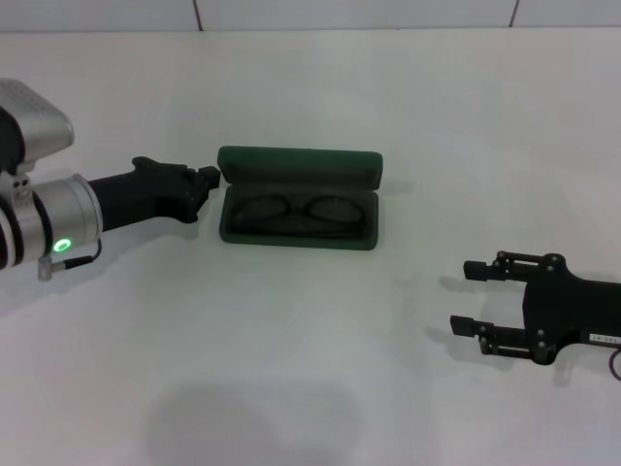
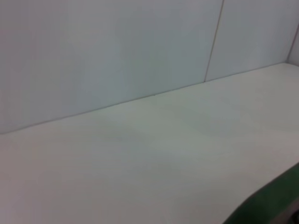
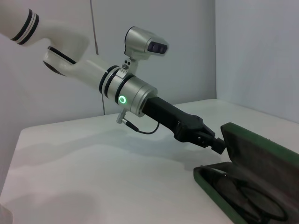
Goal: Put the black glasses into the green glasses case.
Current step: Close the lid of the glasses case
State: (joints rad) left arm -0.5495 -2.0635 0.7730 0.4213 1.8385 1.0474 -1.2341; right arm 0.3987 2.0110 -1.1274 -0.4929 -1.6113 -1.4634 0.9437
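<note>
Black glasses lying inside the open green case, with the left gripper at the lid's corner.

The green glasses case (image 1: 298,200) sits open on the white counter (image 1: 310,369), its lid raised at the far side, and the black glasses (image 1: 299,214) lie flat in its dark-lined tray, lenses side by side. The left gripper (image 1: 208,179) reaches in from the robot's left, its tip right at the left end of the lid; its fingers look drawn together, though whether they touch the lid cannot be told. The right wrist view shows the same gripper tip just beside the lid's edge. The right gripper (image 1: 468,297) hovers low over the counter, well apart from the case to its left, with its two fingers spread and nothing between them.
</note>
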